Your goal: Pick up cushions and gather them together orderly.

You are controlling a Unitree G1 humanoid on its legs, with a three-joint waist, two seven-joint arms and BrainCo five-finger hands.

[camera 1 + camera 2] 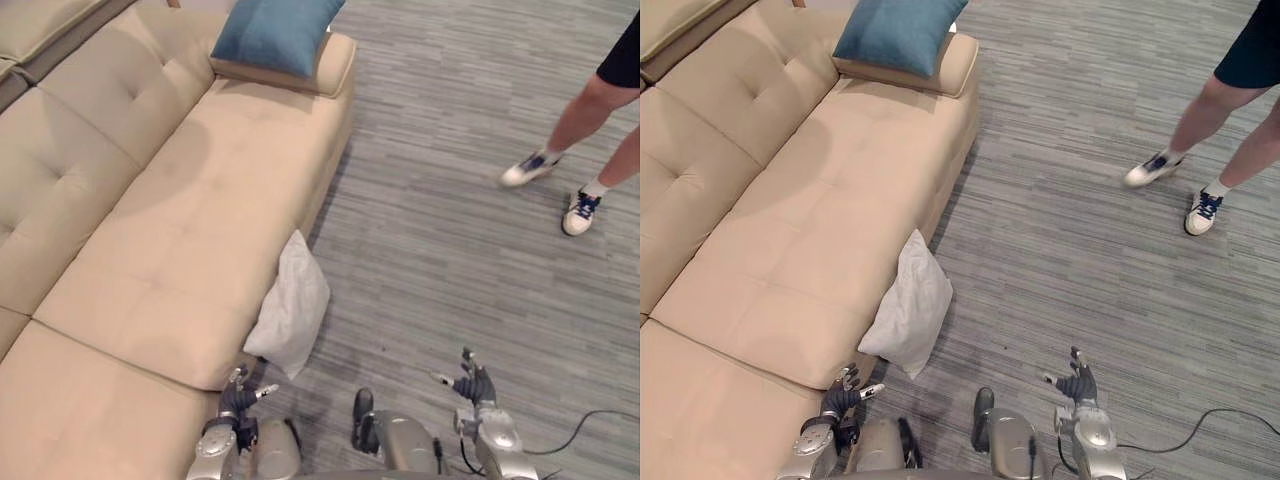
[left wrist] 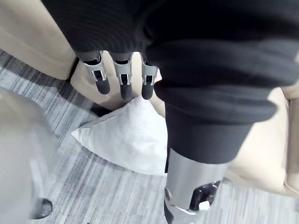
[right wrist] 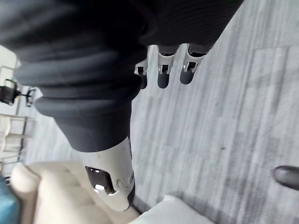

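Nearest the robot, the left hand (image 1: 238,402) hung low beside the front edge of the beige sofa (image 1: 180,230). Its fingers were loosely spread and only slightly bent, the thumb stood apart, and nothing lay in its grasp. In its own wrist view the dark-tipped fingers pointed down towards the pale cloth below them, apart from it. The right hand (image 1: 473,386) was well off to the other side, over the grey striped carpet (image 1: 450,270). Its fingers were likewise relaxed and splayed, gripping nothing. Just beyond the left hand was the white cushion (image 1: 292,310), which stood on the carpet on one corner. It was tilted and leaned with its back against the sofa's front face, its upper point reaching about to the seat edge. Its lower corner lay near the left hand's fingertips, but whether they touched could not be told from the head views. Farther on, the long seat of the sofa ran away to the armrest (image 1: 337,68) at its far end. The blue cushion (image 1: 272,30) lay flat on that armrest, well apart from the white one. Far off to the right, a person (image 1: 592,108) stood on the carpet in white shoes (image 1: 530,168), bare legs showing below dark shorts.
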